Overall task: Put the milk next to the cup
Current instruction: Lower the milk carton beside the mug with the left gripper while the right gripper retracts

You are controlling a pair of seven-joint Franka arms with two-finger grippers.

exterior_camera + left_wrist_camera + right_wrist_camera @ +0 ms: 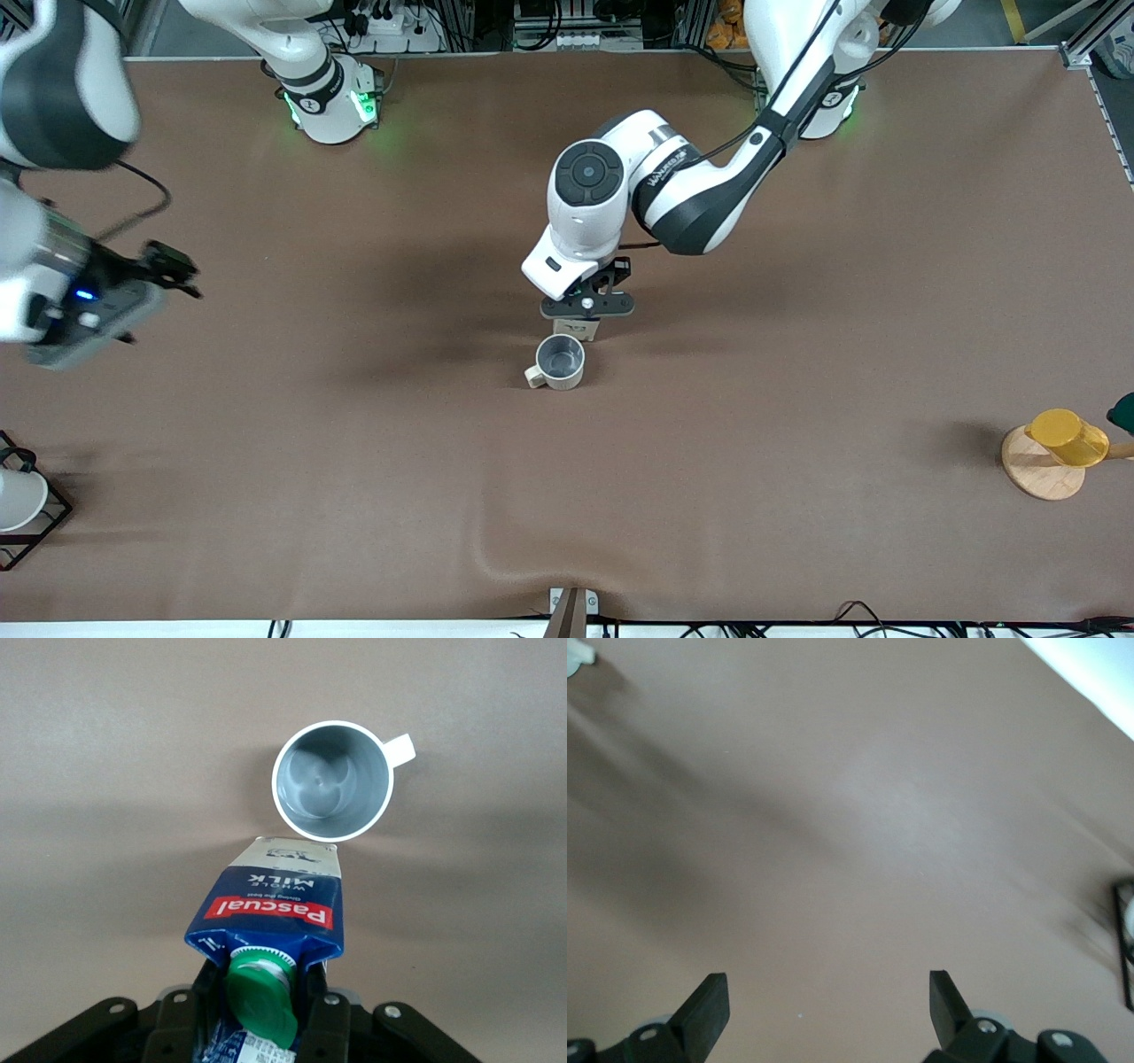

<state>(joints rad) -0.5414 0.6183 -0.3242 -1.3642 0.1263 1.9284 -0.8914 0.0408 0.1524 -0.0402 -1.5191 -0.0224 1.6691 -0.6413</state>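
Observation:
The milk (275,904) is a dark blue carton with a green cap, a red label and pale sides. My left gripper (259,992) is shut on its top, with one finger on each side of the cap. In the front view only a pale bit of the milk (588,330) shows under the left gripper (587,310). It stands upright right beside the cup (560,361), a pale grey-beige mug with a grey inside, and is farther from the front camera than the cup. The cup also shows in the left wrist view (332,780). My right gripper (168,270) is moving, open and empty, raised over the right arm's end of the table, and shows in its own wrist view (828,992).
A yellow cup (1067,437) hangs on a wooden mug stand with a round base at the left arm's end. A dark green thing (1123,412) sits beside it at the view's edge. A white cup (18,501) in a black wire rack (53,518) stands at the right arm's end.

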